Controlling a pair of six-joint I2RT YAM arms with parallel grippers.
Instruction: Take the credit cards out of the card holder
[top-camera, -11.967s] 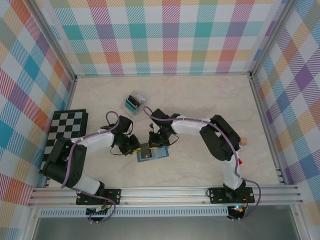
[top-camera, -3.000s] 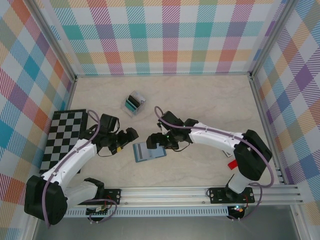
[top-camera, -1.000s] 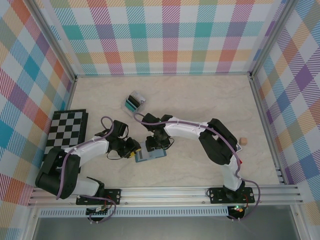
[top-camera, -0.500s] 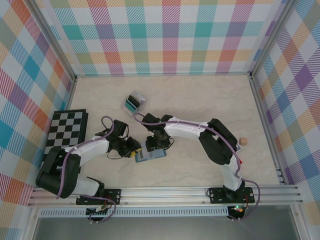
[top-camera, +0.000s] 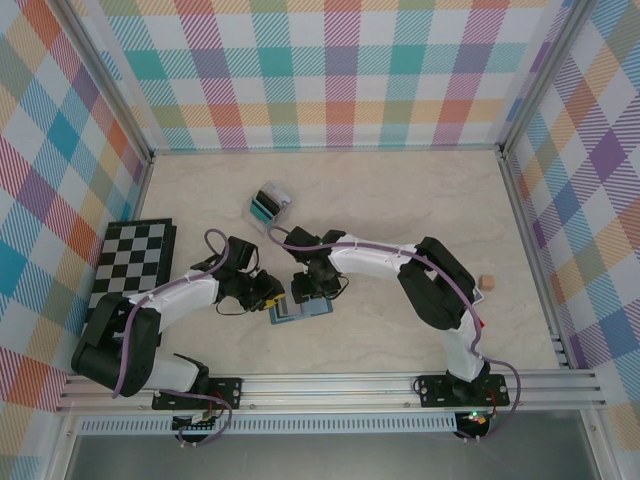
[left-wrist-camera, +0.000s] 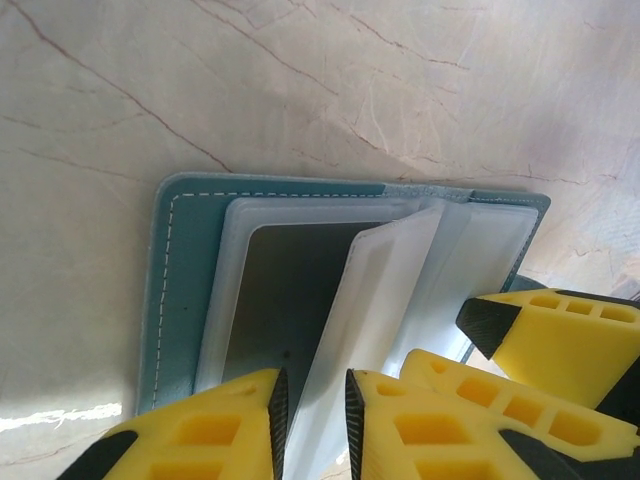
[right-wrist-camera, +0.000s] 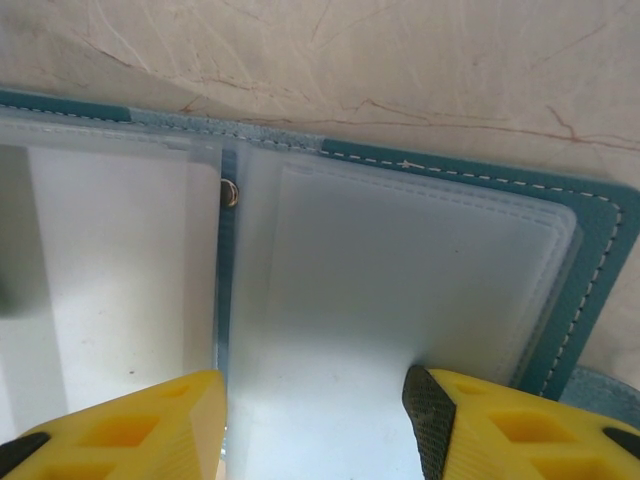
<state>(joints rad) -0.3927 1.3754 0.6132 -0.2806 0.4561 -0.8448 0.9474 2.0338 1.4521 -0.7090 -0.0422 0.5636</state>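
Slate-teal folding card holder (left-wrist-camera: 165, 300) looks floppy: left end effector (left-wrist-camera: 315, 385) sits slightly open by slick frosted plastic sleeve (left-wrist-camera: 380, 290) at six o'clock; right end effector (right-wrist-camera: 312, 385) gapes.

Left tool (left-wrist-camera: 310, 410) jaws nearly together, right tool (right-wrist-camera: 315, 400) jaws wide.

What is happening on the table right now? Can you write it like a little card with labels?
card holder: teal, lying open on the table
dark card: inside the holder, not out yet
left tool: slightly open by a lifted clear sleeve
right tool: open, just above the holder's other side
clear box: farther back, apart from the holder
checkerboard: at the left edge
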